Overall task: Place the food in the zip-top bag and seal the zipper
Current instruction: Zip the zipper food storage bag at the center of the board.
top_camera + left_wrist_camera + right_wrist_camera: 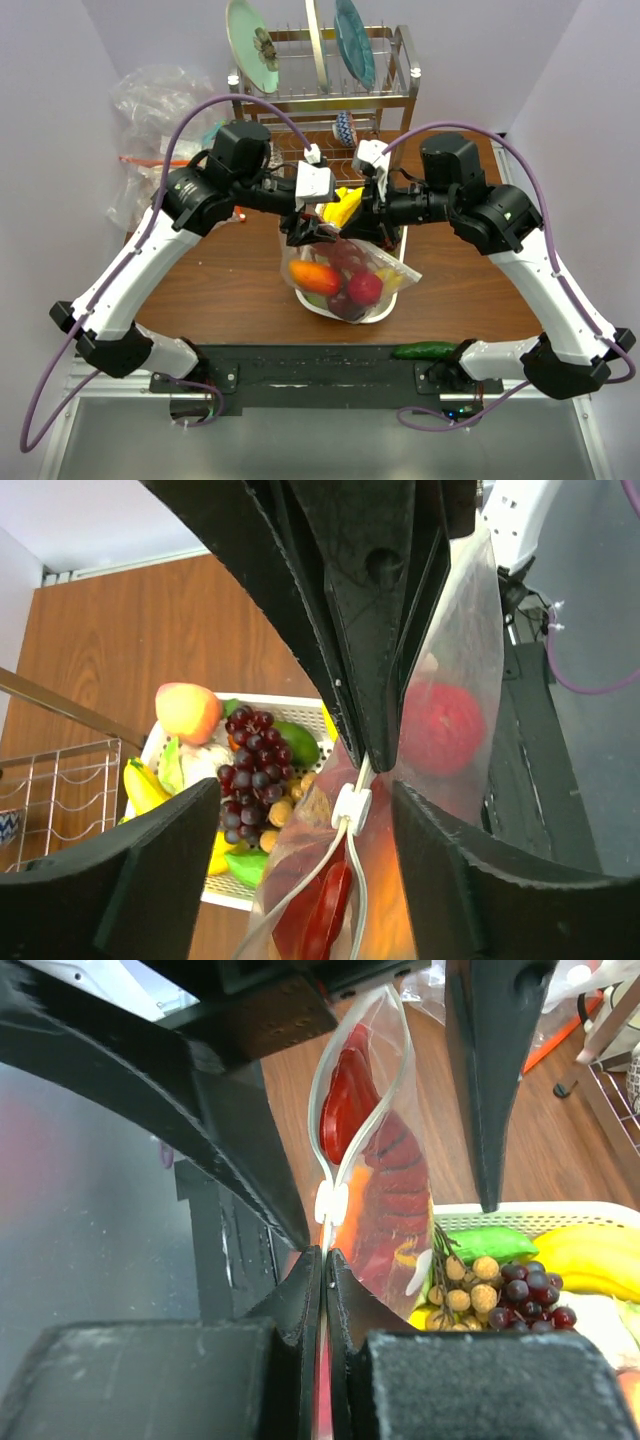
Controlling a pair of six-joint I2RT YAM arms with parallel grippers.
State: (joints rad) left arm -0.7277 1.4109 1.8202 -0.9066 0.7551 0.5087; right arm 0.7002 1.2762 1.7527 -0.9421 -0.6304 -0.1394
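Note:
The zip-top bag [350,275] hangs upright over the white tray [312,308] with red and orange food [364,288] inside. In the right wrist view a red lobster [395,1175] shows through the plastic. My right gripper [326,1256] is shut on the zipper edge just beside the white slider [330,1203]. My left gripper [305,792] is open, its fingers [150,860] standing on either side of the slider [352,807] without touching it. Beyond the slider the zipper [318,1110] gapes open. A red apple [440,725] presses against the bag wall.
The tray [290,702] still holds dark grapes [250,770], a peach [187,710], bananas [143,785] and green pieces. A dish rack [320,95] with plates stands at the back. A bulky clear bag [150,110] lies back left. A green vegetable [425,350] lies near the front edge.

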